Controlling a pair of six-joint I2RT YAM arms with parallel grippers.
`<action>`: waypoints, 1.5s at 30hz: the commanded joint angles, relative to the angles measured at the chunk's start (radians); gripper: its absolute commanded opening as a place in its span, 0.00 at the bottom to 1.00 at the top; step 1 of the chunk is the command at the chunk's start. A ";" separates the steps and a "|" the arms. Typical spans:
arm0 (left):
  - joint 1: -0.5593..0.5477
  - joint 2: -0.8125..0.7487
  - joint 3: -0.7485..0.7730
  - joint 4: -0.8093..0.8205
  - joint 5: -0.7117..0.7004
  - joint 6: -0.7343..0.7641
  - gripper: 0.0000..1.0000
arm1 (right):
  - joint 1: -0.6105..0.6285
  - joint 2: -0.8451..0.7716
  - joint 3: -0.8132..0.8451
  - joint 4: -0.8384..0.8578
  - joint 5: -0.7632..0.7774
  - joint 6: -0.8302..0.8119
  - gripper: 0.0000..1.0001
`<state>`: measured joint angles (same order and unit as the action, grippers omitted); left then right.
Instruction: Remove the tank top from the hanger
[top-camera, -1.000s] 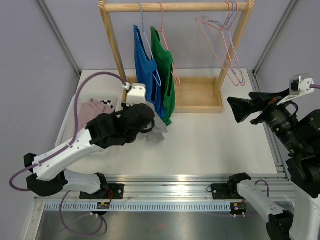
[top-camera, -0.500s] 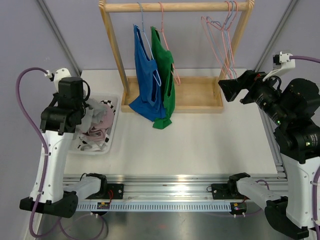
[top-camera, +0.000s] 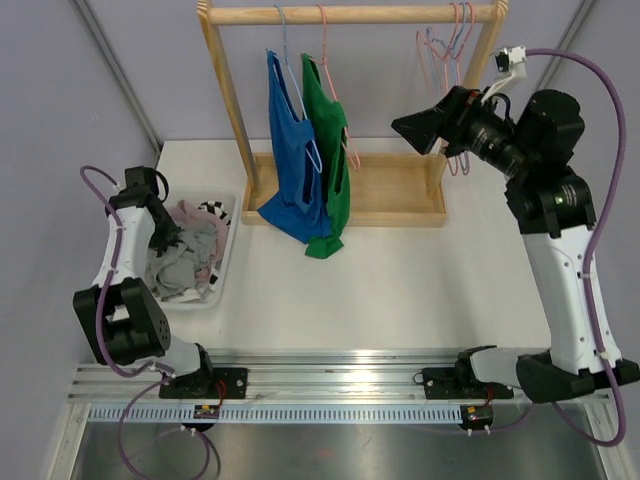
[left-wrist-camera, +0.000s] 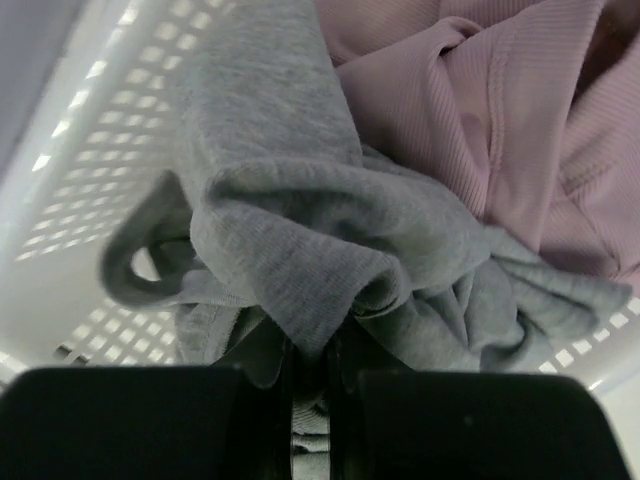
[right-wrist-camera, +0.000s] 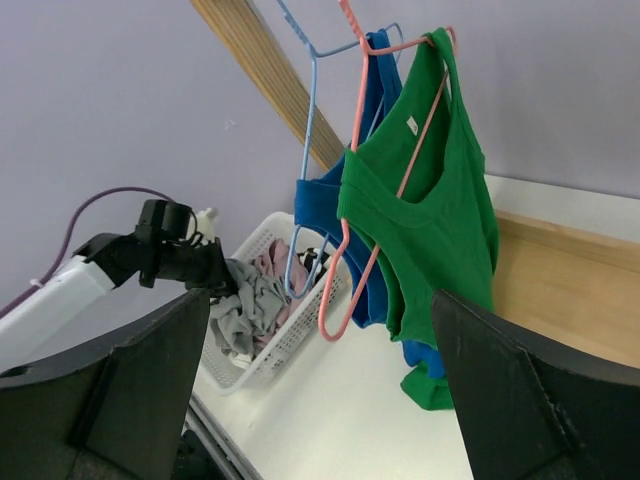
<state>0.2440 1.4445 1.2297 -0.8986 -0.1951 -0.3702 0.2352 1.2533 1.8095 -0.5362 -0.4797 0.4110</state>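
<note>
A green tank top (top-camera: 336, 150) hangs on a pink hanger (top-camera: 350, 150) from the wooden rail (top-camera: 380, 14), beside a blue tank top (top-camera: 288, 140) on a blue hanger. My right gripper (top-camera: 412, 128) is open and empty, raised right of the green top and apart from it. In the right wrist view the green top (right-wrist-camera: 440, 200), pink hanger (right-wrist-camera: 340, 300) and blue top (right-wrist-camera: 372, 290) lie between its fingers' lines (right-wrist-camera: 320, 330). My left gripper (top-camera: 165, 235) is down in the white basket (top-camera: 226, 262), shut on a grey garment (left-wrist-camera: 290, 230) at the jaws (left-wrist-camera: 310, 365).
Several empty pink and blue hangers (top-camera: 452, 45) hang at the rail's right end, close behind my right wrist. The rack's wooden base tray (top-camera: 395, 190) sits on the white table. The basket holds pink (left-wrist-camera: 500, 120) and patterned clothes.
My left arm has carried the grey garment from the table's middle to the basket and lowered into it. My right arm has swung left toward the rack.
</note>
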 joint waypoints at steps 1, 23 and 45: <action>0.005 0.068 0.011 0.061 0.145 -0.001 0.06 | -0.002 0.070 0.063 0.113 -0.077 0.083 0.99; -0.136 -0.450 0.145 -0.069 0.158 0.063 0.99 | 0.328 0.735 0.858 -0.328 0.575 -0.351 0.66; -0.397 -0.501 0.002 -0.063 0.072 0.097 0.99 | 0.335 0.882 0.939 -0.059 0.490 -0.388 0.16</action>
<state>-0.1333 0.9424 1.2362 -0.9970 -0.0914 -0.2916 0.5606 2.1246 2.7045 -0.6758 0.0154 0.0395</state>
